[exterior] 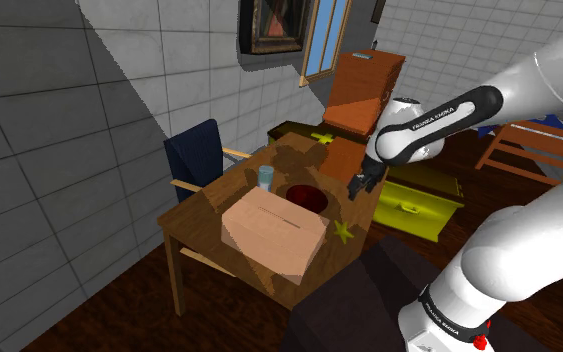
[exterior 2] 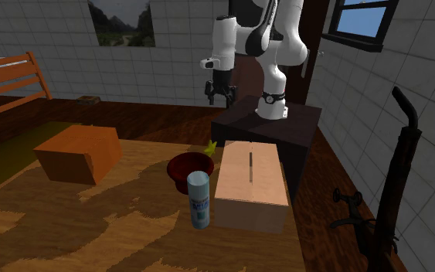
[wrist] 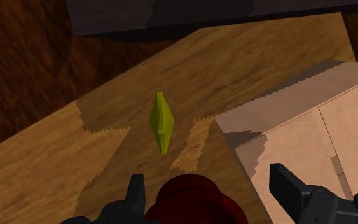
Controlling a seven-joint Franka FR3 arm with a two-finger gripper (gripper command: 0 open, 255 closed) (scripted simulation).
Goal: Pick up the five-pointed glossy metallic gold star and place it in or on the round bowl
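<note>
One glossy yellow-green five-pointed star [wrist: 161, 121] sits on the one brown wooden table [exterior: 204, 215]. Boxes number two — one pale tan cardboard box [exterior: 274, 232] with a slot in its top, and one plain orange-brown box [exterior 2: 79, 152]. There is one dark red round bowl [exterior 2: 191, 164], one upright pale blue-and-white can [exterior 2: 198, 199] and one dark blue chair [exterior: 197, 150] with wooden arms — a single item of each.

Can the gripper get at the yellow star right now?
Probably yes: the open gripper hangs above the table, and the star lies uncovered beside the red bowl and the cardboard box.
</note>
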